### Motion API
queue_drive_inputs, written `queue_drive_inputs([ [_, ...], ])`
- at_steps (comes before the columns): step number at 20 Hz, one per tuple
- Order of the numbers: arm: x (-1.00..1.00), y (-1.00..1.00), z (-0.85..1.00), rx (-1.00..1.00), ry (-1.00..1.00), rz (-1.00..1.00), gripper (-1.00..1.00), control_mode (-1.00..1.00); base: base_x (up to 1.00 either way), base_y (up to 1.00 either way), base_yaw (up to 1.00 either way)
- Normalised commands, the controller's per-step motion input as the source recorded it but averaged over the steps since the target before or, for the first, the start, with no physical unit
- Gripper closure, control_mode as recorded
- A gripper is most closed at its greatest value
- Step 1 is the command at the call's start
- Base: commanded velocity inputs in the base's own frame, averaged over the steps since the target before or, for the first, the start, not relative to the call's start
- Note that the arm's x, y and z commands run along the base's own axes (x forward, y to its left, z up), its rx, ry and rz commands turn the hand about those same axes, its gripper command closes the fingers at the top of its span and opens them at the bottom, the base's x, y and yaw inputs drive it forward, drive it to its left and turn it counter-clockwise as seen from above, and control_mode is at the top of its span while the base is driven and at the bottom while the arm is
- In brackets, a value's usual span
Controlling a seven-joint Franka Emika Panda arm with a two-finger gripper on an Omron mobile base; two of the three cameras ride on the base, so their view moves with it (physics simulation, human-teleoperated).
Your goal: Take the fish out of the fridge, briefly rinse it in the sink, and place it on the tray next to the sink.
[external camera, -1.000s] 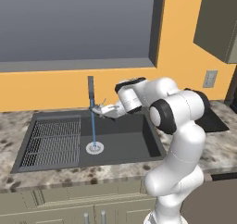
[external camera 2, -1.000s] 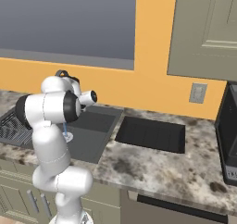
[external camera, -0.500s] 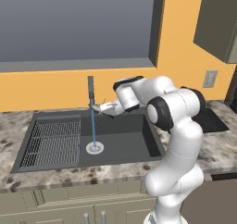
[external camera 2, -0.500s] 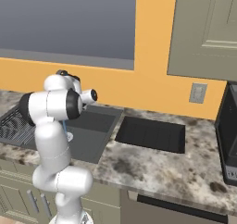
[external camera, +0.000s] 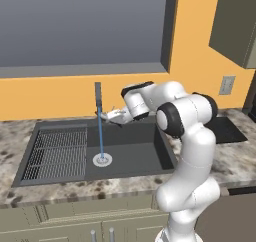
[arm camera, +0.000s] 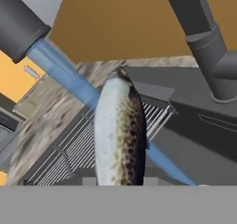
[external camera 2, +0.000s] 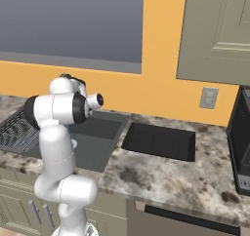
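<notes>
Over the dark sink basin (external camera: 130, 151), my gripper (external camera: 114, 117) is shut on the fish (external camera: 107, 115), holding it beside the upright faucet (external camera: 98, 93). A blue water stream (external camera: 100, 136) falls from the faucet to the round drain (external camera: 102, 159). In the hand view the speckled silvery fish (arm camera: 120, 135) points away from me, its far end at the stream (arm camera: 69, 79), with the ribbed grid (arm camera: 78, 158) below. The flat black tray (external camera 2: 158, 140) lies on the counter right of the sink (external camera 2: 97, 132), also seen as the tray (external camera: 227, 128).
A speckled stone counter (external camera 2: 161, 176) surrounds the sink. A dark appliance (external camera 2: 241, 147) stands at the far right, with a wall outlet (external camera 2: 209, 97) above the tray. An orange wall and a window ledge (external camera: 85, 70) rise close behind the faucet.
My gripper has eased a little to the left with the fish, closer to the faucet's water stream. The water keeps running.
</notes>
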Motion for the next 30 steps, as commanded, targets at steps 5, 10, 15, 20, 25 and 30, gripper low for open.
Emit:
queue_drive_inputs([
  [5,-0.01,0.00,-0.39,0.00,0.04,0.00,1.00,-1.00,0.00,0.00,0.00],
  [10,-0.02,0.03,-0.42,0.00,0.07,0.00,1.00,-1.00,0.00,0.00,0.00],
  [15,-0.14,0.08,-0.17,0.00,0.04,0.00,1.00,-1.00,0.00,0.00,0.00],
  [20,-0.37,0.21,0.00,0.00,0.06,0.06,1.00,-1.00,0.00,0.00,0.00],
  [25,-0.19,0.12,0.00,0.00,0.01,0.10,1.00,-1.00,0.00,0.00,0.00],
  [30,0.17,-0.05,0.01,0.00,-0.02,-0.06,1.00,-1.00,0.00,0.00,0.00],
])
